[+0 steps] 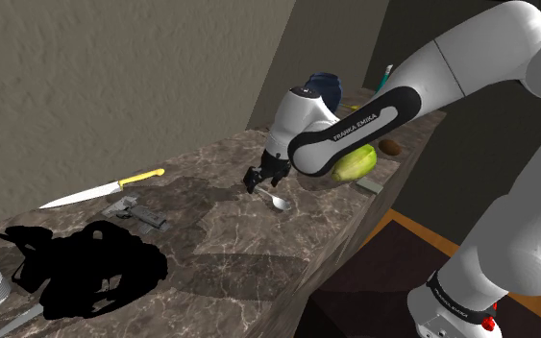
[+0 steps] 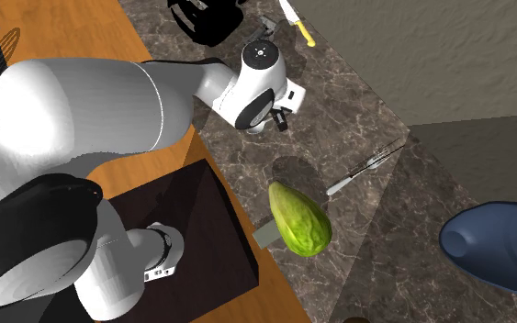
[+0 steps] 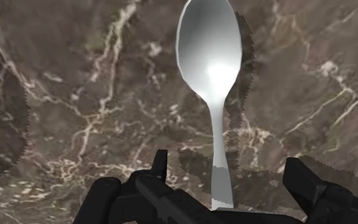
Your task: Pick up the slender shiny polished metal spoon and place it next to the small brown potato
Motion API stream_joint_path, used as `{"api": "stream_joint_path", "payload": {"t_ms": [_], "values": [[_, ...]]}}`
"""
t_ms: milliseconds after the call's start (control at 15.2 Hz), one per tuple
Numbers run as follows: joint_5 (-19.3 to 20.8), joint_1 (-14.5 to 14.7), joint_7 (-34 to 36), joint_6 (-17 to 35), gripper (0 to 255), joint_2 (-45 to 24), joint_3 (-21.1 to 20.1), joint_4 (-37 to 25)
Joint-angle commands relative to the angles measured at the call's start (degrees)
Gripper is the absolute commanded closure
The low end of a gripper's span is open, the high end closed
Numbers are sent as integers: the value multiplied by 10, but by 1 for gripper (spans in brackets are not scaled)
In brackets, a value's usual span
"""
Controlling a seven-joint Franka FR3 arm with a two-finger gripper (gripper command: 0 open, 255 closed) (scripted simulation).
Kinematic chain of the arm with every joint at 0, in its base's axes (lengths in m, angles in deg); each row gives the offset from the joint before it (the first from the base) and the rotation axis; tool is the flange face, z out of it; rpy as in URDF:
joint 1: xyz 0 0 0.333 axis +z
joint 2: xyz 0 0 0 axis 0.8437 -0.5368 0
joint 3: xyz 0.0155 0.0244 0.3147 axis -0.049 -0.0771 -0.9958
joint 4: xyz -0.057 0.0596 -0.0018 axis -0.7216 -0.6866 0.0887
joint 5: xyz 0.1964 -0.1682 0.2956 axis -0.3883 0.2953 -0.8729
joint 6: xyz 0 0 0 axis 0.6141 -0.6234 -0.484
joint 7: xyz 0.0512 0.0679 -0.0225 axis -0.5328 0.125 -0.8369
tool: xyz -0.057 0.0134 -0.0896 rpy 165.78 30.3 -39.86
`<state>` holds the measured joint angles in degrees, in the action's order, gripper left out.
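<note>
Approach to grasp. The hand point(image 3: 228, 164) is open, its fingers straddling the handle of the spoon point(image 3: 210, 57). The spoon lies flat on the marbled tabletop point(image 3: 75, 95), well apart from the potato point(image 1: 390, 147). Recommended: lower squarely, centre the thin handle, then close firmly.

Spoon look: slender spoon point(image 3: 216, 108) of bright, polished grey metal, with an oval bowl and a thin handle that widens a little at its end.
Spoon pose: lying flat on the dark veined stone counter point(image 1: 220, 240), hollow side seemingly up.
Spoon place: handle end between the two spread fingers point(image 3: 308, 184), touching neither; the bowl lies out ahead of the fingertips.
Spoon state: not clasped, resting free.
Potato look: small, brown, rounded potato point(image 1: 390, 147).
Potato place: on the counter well apart from the fingers, towards the shoulder view's right.
</note>
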<state>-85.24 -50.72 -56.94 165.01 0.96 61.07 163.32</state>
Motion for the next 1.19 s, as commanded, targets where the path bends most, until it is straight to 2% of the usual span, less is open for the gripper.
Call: {"api": "stream_joint_path", "payload": {"t_ms": [0, 264, 330, 924, 1122], "values": [[1, 0, 1, 2, 0, -2, 0, 0], [1, 0, 1, 1, 0, -1, 0, 0], [1, 0, 1, 1, 255, -1, 0, 0], [1, 0, 1, 1, 255, -1, 0, 0], [-8, -1, -5, -21, 255, 15, -1, -7]]}}
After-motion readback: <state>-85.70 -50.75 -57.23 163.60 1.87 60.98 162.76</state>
